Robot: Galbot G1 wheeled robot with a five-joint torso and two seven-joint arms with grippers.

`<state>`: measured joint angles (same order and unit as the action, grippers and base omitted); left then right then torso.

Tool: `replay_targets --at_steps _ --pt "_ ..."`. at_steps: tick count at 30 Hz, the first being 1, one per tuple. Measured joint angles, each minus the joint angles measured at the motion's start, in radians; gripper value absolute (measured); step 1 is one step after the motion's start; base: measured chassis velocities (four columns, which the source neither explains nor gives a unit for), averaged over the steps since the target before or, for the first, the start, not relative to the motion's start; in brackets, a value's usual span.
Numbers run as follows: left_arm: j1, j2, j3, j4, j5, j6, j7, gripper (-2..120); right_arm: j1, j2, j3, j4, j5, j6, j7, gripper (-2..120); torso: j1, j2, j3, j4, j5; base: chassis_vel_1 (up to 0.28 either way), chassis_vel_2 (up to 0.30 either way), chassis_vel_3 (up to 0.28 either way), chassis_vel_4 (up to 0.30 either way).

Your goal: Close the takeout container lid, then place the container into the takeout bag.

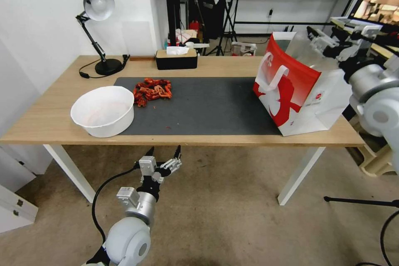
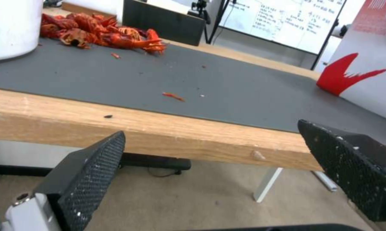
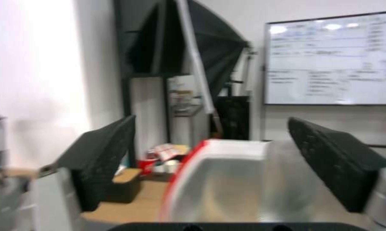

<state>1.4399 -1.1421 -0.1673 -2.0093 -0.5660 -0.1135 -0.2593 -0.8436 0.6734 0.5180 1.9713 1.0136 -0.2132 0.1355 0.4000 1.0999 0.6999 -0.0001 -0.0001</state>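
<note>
On mat's right end: takeout bag [image 1: 297, 91], white, red panel, upright; both claws gape empty.

Wooden counter [image 1: 50, 120], grey mat [image 1: 208, 108]. White round bowl [image 1: 104, 110] at mat's left edge; red crayfish pile [image 1: 151, 90] just behind it; black desk lamp [image 1: 97, 29]; black tissue box [image 1: 176, 59] at rear.
</note>
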Motion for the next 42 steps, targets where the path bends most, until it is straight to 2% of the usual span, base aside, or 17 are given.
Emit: replay_targets --at_steps 1,3,7,14,17,19,21,23,24,27,28,31,33,34,38,42 --pt "0.0 0.0 0.0 0.0 0.0 0.0 0.0 100 0.0 0.0 0.0 0.0 0.0 0.0 0.0 95 0.0 0.0 0.0 0.0 0.0 0.0 0.0 0.0 0.0" --pt "0.003 -0.006 0.0 0.0 -0.002 -0.008 0.01 100 -0.096 -0.005 0.03 0.048 -0.002 0.062 -0.095 104 0.0 0.0 0.0 0.0 0.0 0.0 0.0 0.0 0.0" --pt "0.008 -0.013 -0.001 0.001 -0.001 -0.012 0.014 100 -0.211 0.007 0.071 0.11 -0.035 0.125 -0.165 111 0.0 0.0 0.0 0.0001 0.0001 0.0 0.0 0.0 0.0" --pt "0.017 -0.016 -0.01 0.008 0.008 -0.024 0.023 100 -0.367 0.035 0.126 0.172 -0.132 0.192 -0.201 114 0.0 0.0 0.0 0.0 0.0 0.0 0.0 0.0 0.0" --pt "0.021 -0.02 -0.018 0.016 0.023 -0.037 0.025 100 -0.448 0.072 0.147 0.205 -0.191 0.212 -0.198 114 0.0 0.0 0.0 0.0001 0.0 0.0 0.0 0.0 0.0" --pt "0.026 -0.024 -0.026 0.024 0.043 -0.05 0.023 100 -0.529 0.131 0.167 0.229 -0.249 0.242 -0.182 112 0.0 0.0 0.0 0.0004 -0.0003 0.0 0.0 0.0 0.0" --pt "0.026 -0.025 -0.028 0.028 0.056 -0.055 0.02 100 -0.555 0.154 0.173 0.235 -0.267 0.254 -0.178 111 0.0 0.0 0.0 0.0001 0.0001 0.0 0.0 0.0 0.0" --pt "0.026 -0.031 -0.033 0.043 0.101 -0.069 -0.002 100 -0.635 0.231 0.188 0.248 -0.322 0.3 -0.16 107 0.0 0.0 0.0 -0.0001 -0.0001 0.0 0.0 0.0 0.0" --pt "0.026 -0.031 -0.033 0.043 0.101 -0.069 -0.002 100 -0.635 0.231 0.188 0.248 -0.322 0.3 -0.16 107 0.0 0.0 0.0 -0.0001 -0.0001 0.0 0.0 0.0 0.0" --pt "0.029 -0.034 -0.041 0.05 0.143 -0.083 -0.021 100 -0.707 0.312 0.192 0.245 -0.39 0.353 -0.136 101 0.0 0.0 0.0 0.0 -0.0001 0.0 0.0 0.0 0.0" --pt "0.029 -0.034 -0.041 0.05 0.143 -0.083 -0.021 100 -0.707 0.312 0.192 0.245 -0.39 0.353 -0.136 101 0.0 0.0 0.0 0.0 -0.0001 0.0 0.0 0.0 0.0" --pt "0.038 -0.038 -0.048 0.052 0.175 -0.091 -0.033 100 -0.785 0.407 0.174 0.218 -0.48 0.424 -0.111 100 0.0 0.0 0.0 0.0001 0.0001 0.0 0.0 0.0 0.0" --pt "0.038 -0.038 -0.049 0.053 0.178 -0.091 -0.035 100 -0.79 0.414 0.173 0.215 -0.487 0.429 -0.11 100 0.0 0.0 0.0 0.0001 0.0 0.0 0.0 0.0 0.0" --pt "0.04 -0.041 -0.05 0.056 0.195 -0.093 -0.042 100 -0.816 0.448 0.165 0.197 -0.51 0.453 -0.1 100 0.0 0.0 0.0 0.0 0.0 0.0 0.0 0.0 0.0" --pt "0.049 -0.046 -0.054 0.06 0.224 -0.095 -0.055 100 -0.861 0.507 0.15 0.144 -0.536 0.505 -0.097 100 0.0 0.0 0.0 0.0001 0.0 0.0 0.0 0.0 0.0" --pt "0.054 -0.05 -0.055 0.063 0.238 -0.097 -0.059 100 -0.871 0.526 0.141 0.123 -0.54 0.523 -0.098 100 0.0 0.0 0.0 0.0001 0.0 0.0 0.0 0.0 0.0"
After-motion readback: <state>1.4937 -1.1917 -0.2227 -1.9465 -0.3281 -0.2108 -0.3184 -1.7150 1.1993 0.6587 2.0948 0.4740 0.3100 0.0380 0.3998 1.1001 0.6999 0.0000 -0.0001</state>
